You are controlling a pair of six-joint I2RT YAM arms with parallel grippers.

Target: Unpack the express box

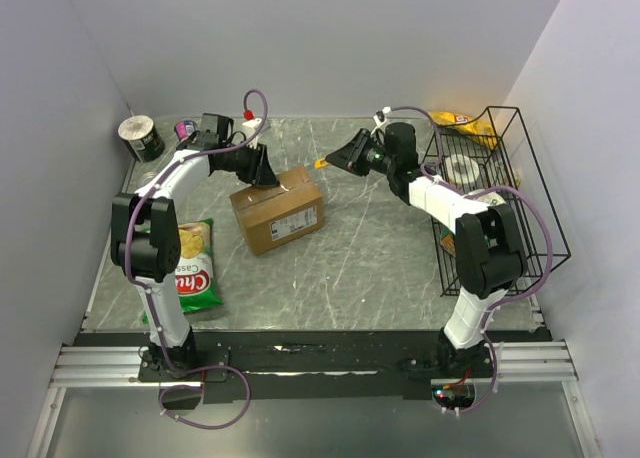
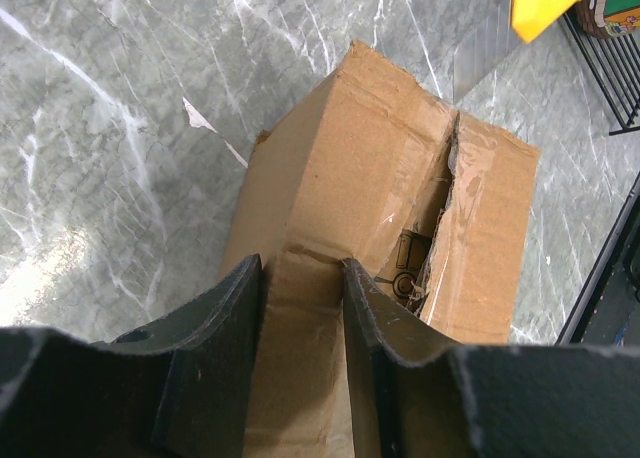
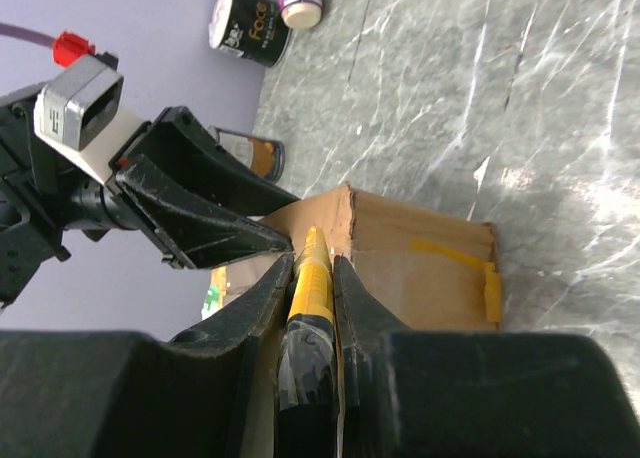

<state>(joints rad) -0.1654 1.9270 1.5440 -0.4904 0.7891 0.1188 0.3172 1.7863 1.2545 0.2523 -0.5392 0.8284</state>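
Note:
The express box (image 1: 278,210) lies mid-table, with a white label on its front side. In the left wrist view its taped seam (image 2: 450,193) is split open and something printed shows in the gap. My left gripper (image 1: 265,170) is at the middle of the box's back edge. Its jaws (image 2: 303,263) stand close together with cardboard of the box edge between them. My right gripper (image 1: 338,158) hovers just behind the box's back right. It is shut (image 3: 312,260) on a yellow utility knife (image 3: 314,283) that points at the box (image 3: 400,268). The knife's tip (image 2: 545,0) also shows in the left wrist view.
A green chips bag (image 1: 197,268) lies at the front left. A can (image 1: 142,136) and a small bottle (image 1: 185,130) stand at the back left. A black wire rack (image 1: 500,193) holding several items fills the right side. Walls enclose the back and both sides.

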